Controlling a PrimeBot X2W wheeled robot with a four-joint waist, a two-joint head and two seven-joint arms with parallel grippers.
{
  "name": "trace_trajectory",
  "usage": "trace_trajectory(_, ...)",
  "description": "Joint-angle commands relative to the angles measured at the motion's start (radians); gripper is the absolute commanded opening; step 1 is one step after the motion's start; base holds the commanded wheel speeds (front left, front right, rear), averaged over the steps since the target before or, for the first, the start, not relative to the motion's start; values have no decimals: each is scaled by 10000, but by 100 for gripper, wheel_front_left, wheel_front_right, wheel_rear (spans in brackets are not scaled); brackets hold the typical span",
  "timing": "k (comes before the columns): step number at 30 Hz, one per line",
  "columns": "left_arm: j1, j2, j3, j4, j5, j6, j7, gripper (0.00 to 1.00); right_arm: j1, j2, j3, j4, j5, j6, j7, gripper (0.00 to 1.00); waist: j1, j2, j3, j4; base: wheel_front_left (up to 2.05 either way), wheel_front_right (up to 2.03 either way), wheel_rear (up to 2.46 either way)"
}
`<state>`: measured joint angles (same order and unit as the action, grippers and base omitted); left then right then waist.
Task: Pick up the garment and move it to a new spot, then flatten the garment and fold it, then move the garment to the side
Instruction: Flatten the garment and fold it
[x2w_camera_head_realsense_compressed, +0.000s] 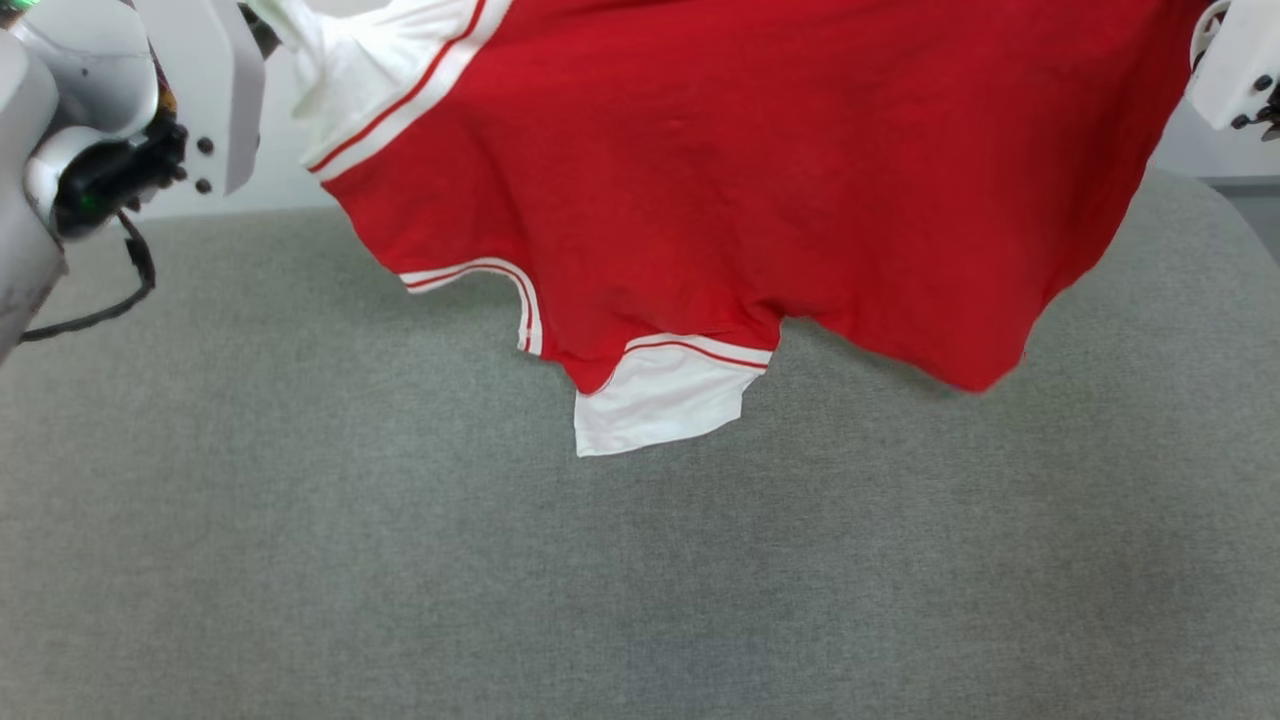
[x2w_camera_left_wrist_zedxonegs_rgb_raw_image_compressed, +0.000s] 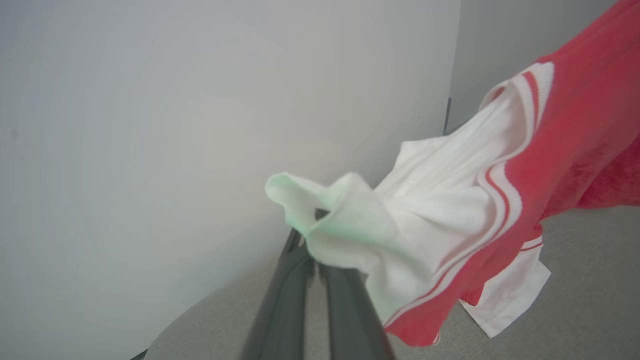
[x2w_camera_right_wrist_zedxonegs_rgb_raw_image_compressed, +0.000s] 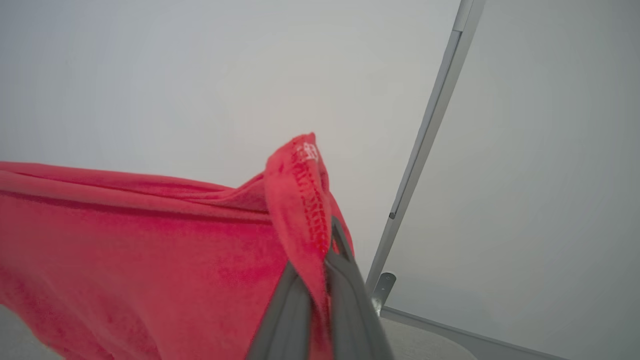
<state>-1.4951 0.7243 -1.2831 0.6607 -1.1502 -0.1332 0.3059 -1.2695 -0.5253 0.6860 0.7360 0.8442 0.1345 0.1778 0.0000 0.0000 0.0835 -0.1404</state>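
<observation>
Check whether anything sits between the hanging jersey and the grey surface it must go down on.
Nothing visible. The garment hangs from the left gripper and right gripper, with plain grey surface beneath.

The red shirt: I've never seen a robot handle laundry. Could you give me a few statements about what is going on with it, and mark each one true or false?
1. Both grippers hold the garment up over the grey surface. True.
2. The left gripper pinches red cloth. False: it is shut on a white sleeve.
3. The right gripper is shut on a stitched red edge. True.
4. The garment lies neatly folded. False: it hangs spread out between the two grippers.
5. Black letters show on it in the head view. False: the side seen there is plain red, with white sleeves and striped trim.
</observation>
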Motion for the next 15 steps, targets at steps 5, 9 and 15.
trace_trajectory(5, -260, -35, 2, 489, 263, 49, -242, 0, -311, 196, 31, 234, 17, -71, -50, 0, 0, 0, 403, 99, 0, 0, 0)
trace_trajectory(9, -791, -255, 8, 971, 696, 47, -737, 0, -742, 690, 42, 683, -246, -68, -342, 0, 0, 0, 875, 54, 0, 0, 0)
trace_trajectory(15, -2214, -827, 11, 2008, 1490, 44, -1597, 0, -1891, 1569, -160, 1879, -1003, -56, -1707, 0, 0, 0, 1794, -22, 0, 0, 0)
